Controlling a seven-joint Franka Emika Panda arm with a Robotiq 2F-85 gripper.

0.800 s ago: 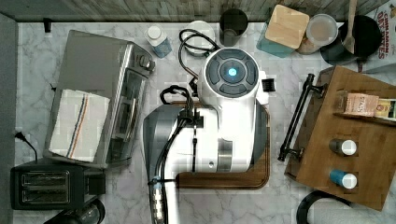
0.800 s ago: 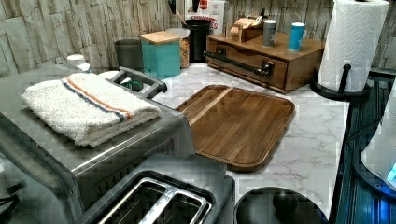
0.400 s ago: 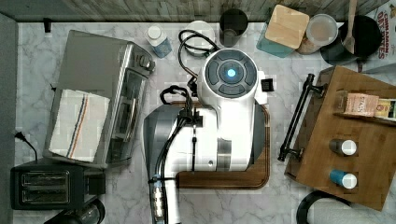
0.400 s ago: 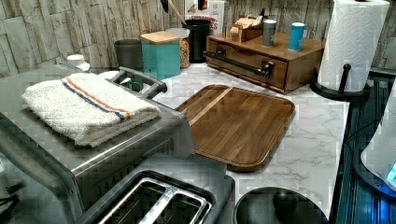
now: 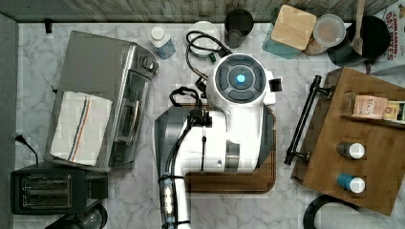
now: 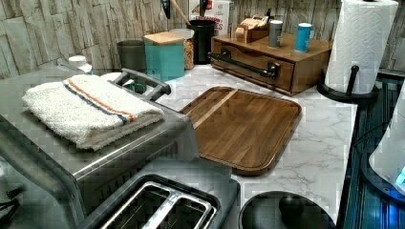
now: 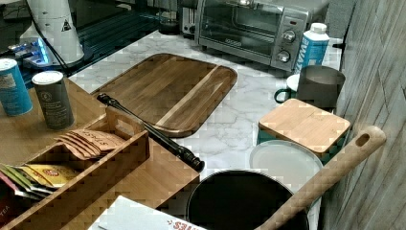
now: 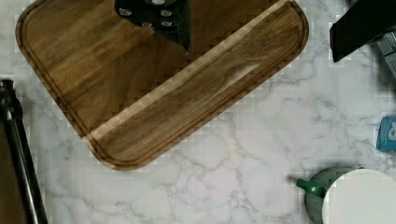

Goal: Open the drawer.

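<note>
Top view: we find the white Franka arm (image 5: pixel 239 119) standing over the dark wooden cutting board with rounded corners (image 5: pixel 229 181) at centre. The wide shallow medium-brown wooden drawer (image 5: pixel 305 119), fronted by a long black metal bar handle (image 5: pixel 302 121), sits at three o'clock of the board, well apart from the arm, flush in its wooden box organizer (image 5: pixel 363 138). In the wrist view, we note the black gripper (image 8: pixel 156 16) above the board; its fingers are spread wide. The left view shows the drawer at one o'clock of the board, beside a white paper towel roll (image 6: pixel 360 45). A steel toaster oven (image 5: pixel 102 100) lies at nine o'clock in the top view.
</note>
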